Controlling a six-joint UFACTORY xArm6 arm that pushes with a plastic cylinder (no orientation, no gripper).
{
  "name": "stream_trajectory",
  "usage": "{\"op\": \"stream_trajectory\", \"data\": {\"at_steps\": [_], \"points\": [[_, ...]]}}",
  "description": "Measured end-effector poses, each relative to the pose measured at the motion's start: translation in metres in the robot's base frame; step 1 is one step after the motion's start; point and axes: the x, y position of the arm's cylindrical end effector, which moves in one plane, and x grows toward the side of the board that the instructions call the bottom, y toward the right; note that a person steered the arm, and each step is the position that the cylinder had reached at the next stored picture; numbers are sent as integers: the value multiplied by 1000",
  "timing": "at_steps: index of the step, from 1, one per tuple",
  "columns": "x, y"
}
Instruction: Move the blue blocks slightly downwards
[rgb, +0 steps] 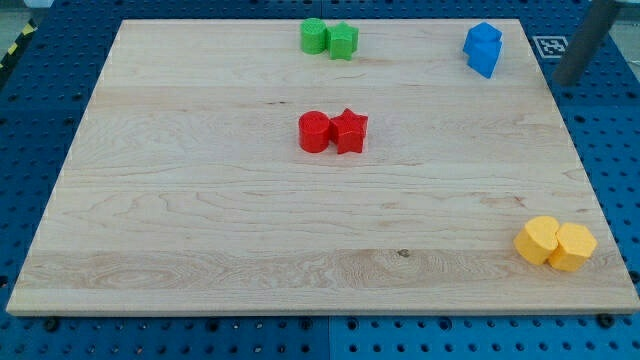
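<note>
Two blue blocks (483, 49) sit touching each other near the board's top right corner; their shapes are hard to make out. My rod comes in from the view's top right, and my tip (567, 81) is just past the board's right edge, to the right of and a little below the blue blocks, clearly apart from them.
A green cylinder (314, 36) and a green star-like block (343, 41) touch at the top centre. A red cylinder (314, 131) and a red star (350, 131) touch mid-board. Two yellow blocks (556, 243) touch at the bottom right. A marker tag (549, 45) lies beyond the wooden board (200, 200).
</note>
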Motion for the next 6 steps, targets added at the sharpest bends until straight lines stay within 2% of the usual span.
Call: {"op": "stream_trajectory", "data": {"at_steps": [1, 2, 3, 4, 5, 6], "points": [[-71, -6], [-107, -18], [-108, -22], [-104, -64], [-90, -97], [-70, -99]]}}
